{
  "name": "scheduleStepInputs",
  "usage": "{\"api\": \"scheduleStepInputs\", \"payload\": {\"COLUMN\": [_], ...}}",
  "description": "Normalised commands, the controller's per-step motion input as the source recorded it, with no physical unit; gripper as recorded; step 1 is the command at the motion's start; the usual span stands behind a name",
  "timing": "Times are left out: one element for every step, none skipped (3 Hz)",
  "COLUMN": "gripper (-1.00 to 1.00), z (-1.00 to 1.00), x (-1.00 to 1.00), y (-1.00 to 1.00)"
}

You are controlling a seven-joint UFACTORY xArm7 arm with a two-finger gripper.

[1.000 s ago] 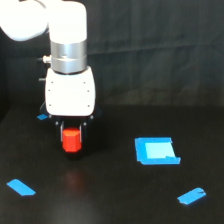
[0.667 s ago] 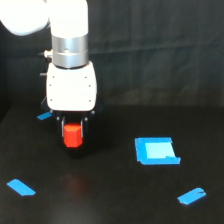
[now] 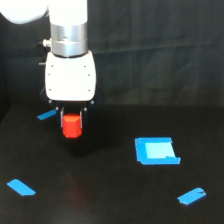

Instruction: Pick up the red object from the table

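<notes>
Red-orange and stubby, the small faceted block [image 3: 71,125] was sitting right under the white boxy gripper [image 3: 71,120] in the exterior view, pinched between the short dark fingers [image 3: 62,118] that poked out of the gripper's underside. One finger was on each side of the block and both looked pressed against it, so it was definitely gripped, not just hovering nearby. The block looked to be lifted clear of the flat matte black table [image 3: 110,200], with a faint reddish glow on the dark surface below it.

Using the block as the landmark: a small blue tape strip [image 3: 46,114] lay just off to the exterior view's left of it, in view beside the gripper fingers. A blue square patch with a paler middle [image 3: 156,150] sat well apart toward the exterior view's right and a bit nearer the camera. Another blue tape strip [image 3: 21,187] was down low toward the left, and one more [image 3: 191,196] was far off on the lower right.

The silver wrist ring and white arm [image 3: 69,30] rose straight up above the block.
</notes>
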Motion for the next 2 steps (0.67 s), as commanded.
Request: {"api": "scheduleStepInputs", "payload": {"gripper": [-0.99, -1.0], "z": [0.92, 0.62], "x": [-0.04, 0.16], "y": [0.07, 0.06]}}
